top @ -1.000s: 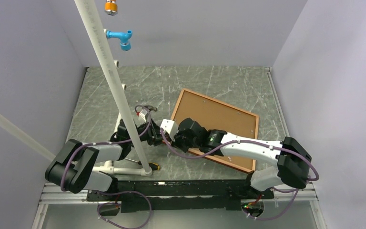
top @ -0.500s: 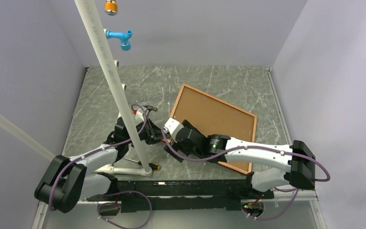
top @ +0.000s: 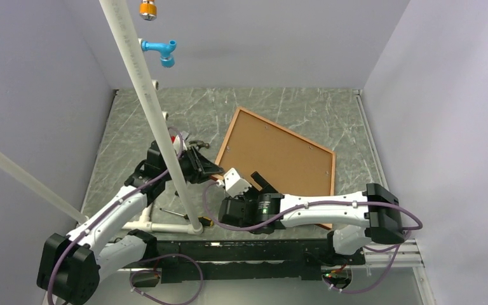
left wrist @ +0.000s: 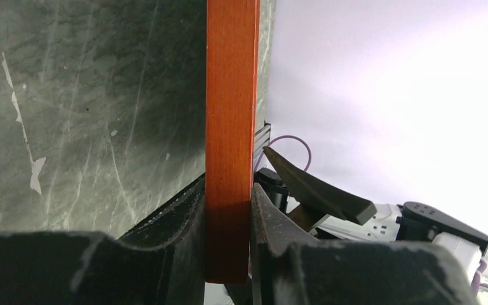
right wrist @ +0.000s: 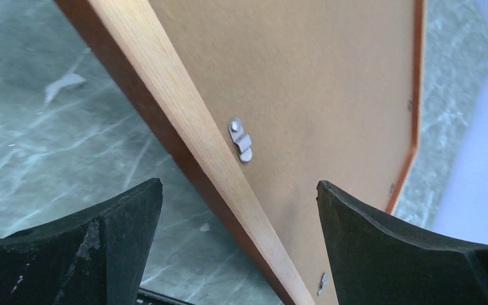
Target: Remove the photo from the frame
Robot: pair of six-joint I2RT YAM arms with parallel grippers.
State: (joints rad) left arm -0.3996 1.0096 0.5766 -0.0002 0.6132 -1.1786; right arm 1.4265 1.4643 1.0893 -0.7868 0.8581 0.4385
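Grey-green marble covers the table [top: 260,101], with a white pipe [top: 146,95] rising over its left side. Just right of the pipe, the left tool [top: 203,165] is clenched on the left corner of the frame [top: 286,130]. The left wrist view shows the orange-red bar [left wrist: 230,95] pinched between both fingers [left wrist: 178,222], apparently raised off the marble. The right tool [top: 248,182] sits at the frame's near-left edge, released. Its fingers [right wrist: 121,222] are spread wide to either side of that edge [right wrist: 184,127] and touch nothing. The frame lies diagonally across the middle and right of the table, back side up. The photo [top: 279,159] sits inside it, showing only its brown board backing [right wrist: 318,82]. A small metal clip [right wrist: 241,141] overlaps the board at the rim.
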